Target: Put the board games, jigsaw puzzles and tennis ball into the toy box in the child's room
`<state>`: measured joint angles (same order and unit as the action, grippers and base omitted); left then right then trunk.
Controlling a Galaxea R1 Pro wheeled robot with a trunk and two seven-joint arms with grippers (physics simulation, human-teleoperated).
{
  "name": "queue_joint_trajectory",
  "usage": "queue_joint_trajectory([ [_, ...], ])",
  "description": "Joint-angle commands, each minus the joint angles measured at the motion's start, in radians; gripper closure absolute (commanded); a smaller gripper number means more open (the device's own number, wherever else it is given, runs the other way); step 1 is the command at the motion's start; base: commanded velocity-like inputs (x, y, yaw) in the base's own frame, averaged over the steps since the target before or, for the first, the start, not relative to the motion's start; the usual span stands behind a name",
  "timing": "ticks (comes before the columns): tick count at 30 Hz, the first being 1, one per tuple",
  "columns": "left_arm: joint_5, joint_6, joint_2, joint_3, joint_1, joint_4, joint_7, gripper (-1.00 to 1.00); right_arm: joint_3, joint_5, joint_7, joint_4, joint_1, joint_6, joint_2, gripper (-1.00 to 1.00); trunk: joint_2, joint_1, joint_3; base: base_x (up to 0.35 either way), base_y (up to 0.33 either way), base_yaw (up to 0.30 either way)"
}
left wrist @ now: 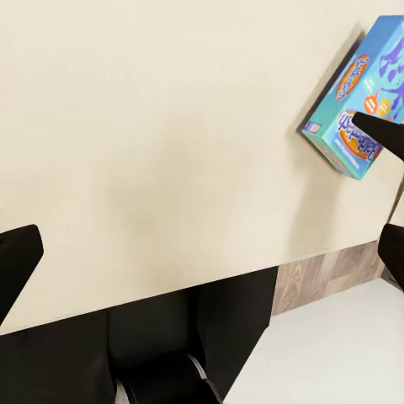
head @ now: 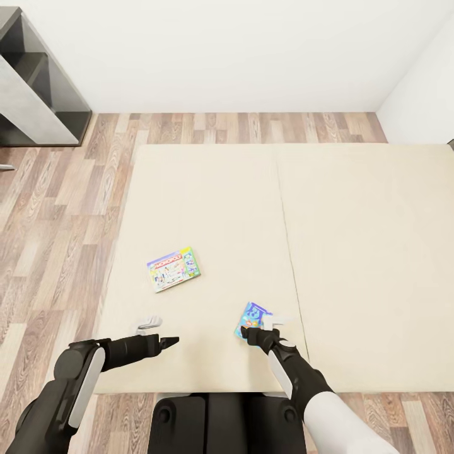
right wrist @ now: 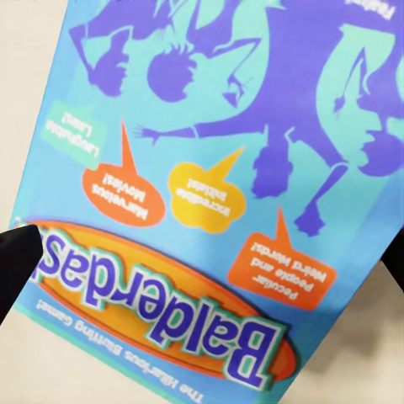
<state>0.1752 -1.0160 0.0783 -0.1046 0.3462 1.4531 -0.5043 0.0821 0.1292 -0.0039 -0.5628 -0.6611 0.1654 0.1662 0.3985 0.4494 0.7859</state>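
The right claw (head: 252, 333) hangs spread wide over the blue board game (head: 251, 318) near the bed's (head: 208, 208) front edge. The left claw (head: 170, 341) hovers open over bare mattress; the pale board game (head: 173, 268) lies further in.

Wood-plank floor (head: 63, 208), white wall (head: 239, 50), grey shelving (head: 34, 82).

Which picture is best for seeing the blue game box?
The right wrist view: the blue game box appears close up, its name readable. The head view shows it small on the bed, partly behind the right gripper. The left wrist view shows one end.
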Motion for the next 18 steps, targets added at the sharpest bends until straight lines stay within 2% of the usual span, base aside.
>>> queue_joint_trajectory([
  [1, 0.004, -0.007, 0.000, -0.001, 0.000, 0.000, 0.000, -1.00, 0.002, 0.010, -0.001, -0.002, 0.000, 0.004, -0.001, -1.00, 0.001, 0.001, 0.001, 0.000, 0.000, 0.000],
  [18, 0.004, -0.007, -0.001, 0.000, 0.000, 0.000, 0.000, -1.00, 0.002, 0.009, -0.001, -0.008, 0.000, -0.002, -0.001, -1.00, 0.001, 0.001, 0.001, 0.000, 0.000, 0.000],
])
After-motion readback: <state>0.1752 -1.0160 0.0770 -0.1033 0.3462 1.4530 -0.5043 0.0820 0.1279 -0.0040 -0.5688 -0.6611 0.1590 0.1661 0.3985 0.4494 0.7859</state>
